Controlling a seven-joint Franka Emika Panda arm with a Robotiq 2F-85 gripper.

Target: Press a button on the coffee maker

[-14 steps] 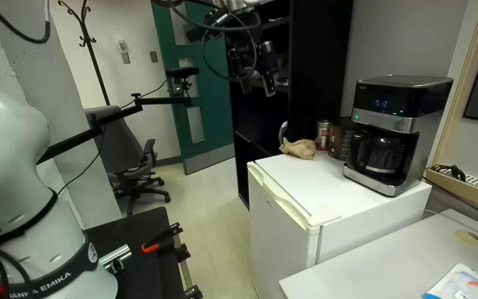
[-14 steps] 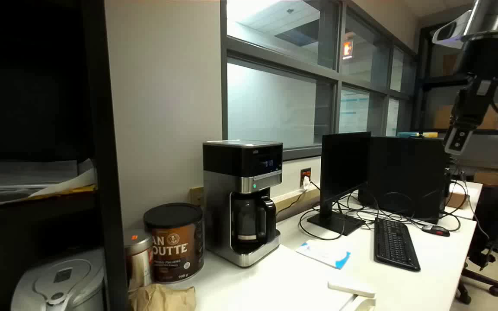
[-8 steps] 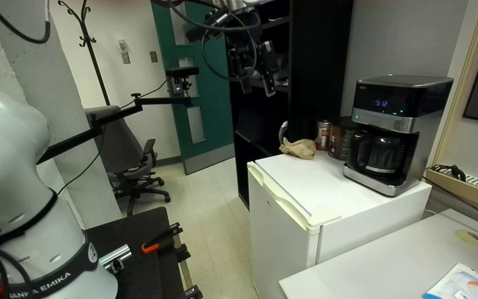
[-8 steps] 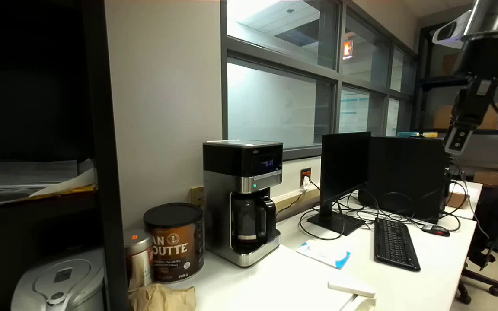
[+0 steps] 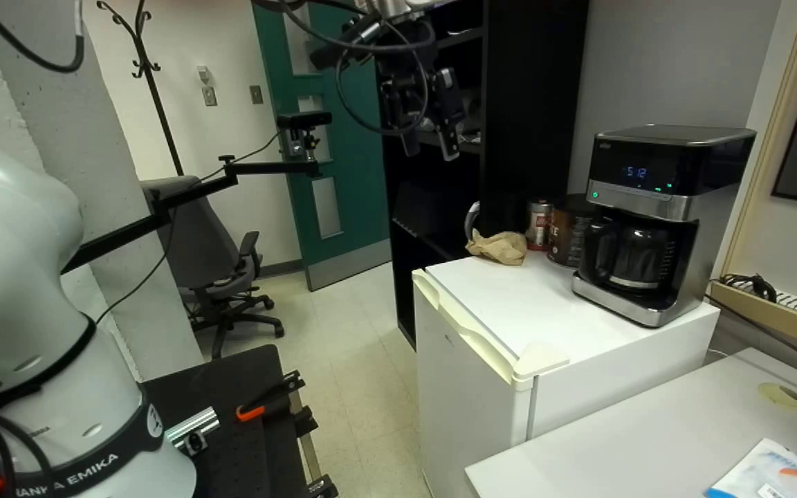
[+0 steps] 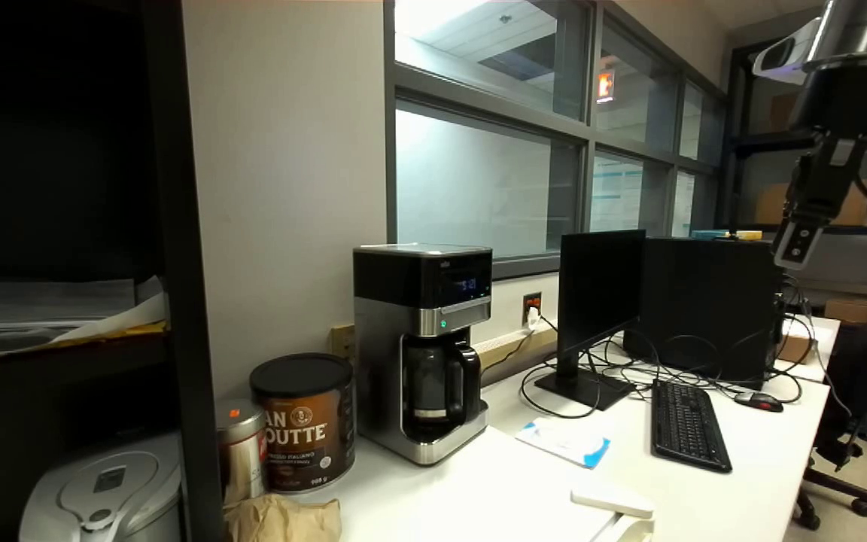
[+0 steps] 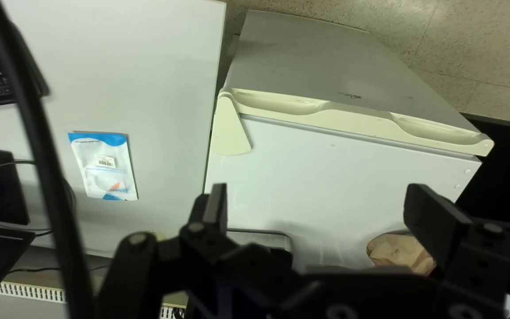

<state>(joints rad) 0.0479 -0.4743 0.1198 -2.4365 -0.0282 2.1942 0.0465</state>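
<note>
Exterior view: canister (image 6: 302, 425), bag (image 6: 283, 519) near coffee maker (image 6: 420, 322).

The coffee maker (image 5: 658, 205) stands on the fridge (image 5: 473, 384), beside a canister (image 6: 304, 425).

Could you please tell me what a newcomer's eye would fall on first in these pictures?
Most likely the coffee maker, with its glowing clock and green lights, standing on a small white fridge in an exterior view. Next might be the open gripper, its jaws spread wide in the wrist view, hanging clear of the coffee maker. The green door in the background of an exterior view may stand out too.
</note>
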